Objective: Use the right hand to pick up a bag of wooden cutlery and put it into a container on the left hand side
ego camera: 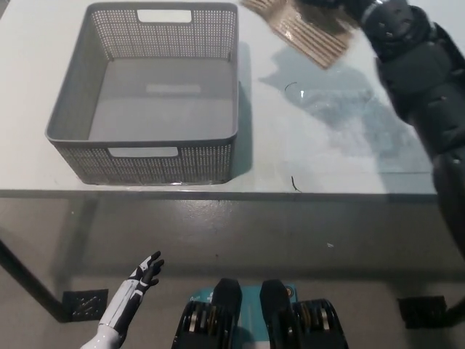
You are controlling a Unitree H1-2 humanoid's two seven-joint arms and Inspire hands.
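The white left hand point(142, 280) rests open, fingers spread, nearer than the grey mesh basket point(145, 163) (it plays no part here). Just right of the basket's far right corner, the bag of wooden cutlery point(301, 33) hangs clear above the table point(327, 145), its long axis slanting away from the basket. The black right hand point(330, 6) grips it. That hand is mostly cut off; the basket lies to its left.

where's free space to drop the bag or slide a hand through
The grey basket is empty inside, its whole floor bare. The table is bare between the basket's right wall and the black right arm. Crowded: the far right, where the right hand holds the bag of wooden cutlery. The left hand hangs open below the table.
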